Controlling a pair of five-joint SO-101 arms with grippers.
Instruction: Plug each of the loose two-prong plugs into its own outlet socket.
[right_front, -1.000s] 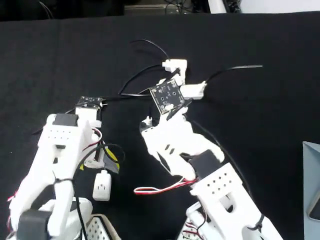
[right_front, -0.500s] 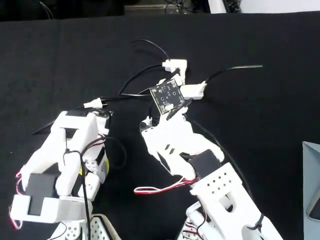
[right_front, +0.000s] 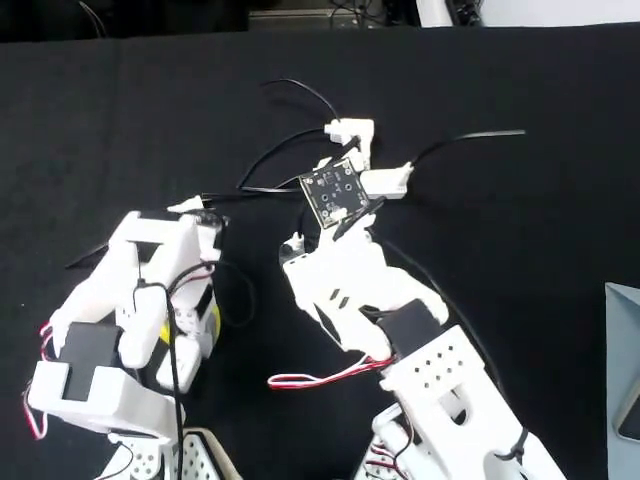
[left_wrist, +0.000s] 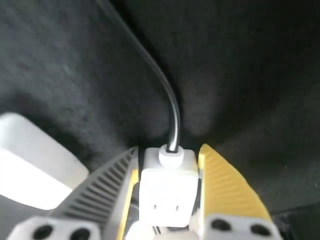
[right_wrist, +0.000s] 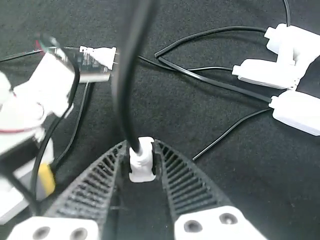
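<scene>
Tally of arms, white cord ends and cables on the black table (right_front: 540, 90).
Arms: two, left arm (right_front: 150, 255) and right arm (right_front: 350, 280). White cord ends, right wrist view: five, being one held plug (right_wrist: 141, 167) in the right gripper (right_wrist: 140, 145), one pronged plug (right_wrist: 96, 52) showing two prongs, and three grouped in the table's far half: body one (right_wrist: 292, 37), body two (right_wrist: 260, 72), body three (right_wrist: 300, 106). Left wrist view: one cord end (left_wrist: 167, 190) in the left gripper (left_wrist: 169, 148); it does not duplicate the pronged plug. White block (left_wrist: 30, 165) beside it: one. Black cables (right_wrist: 126, 75): at least four, exact figure not determinable.
</scene>
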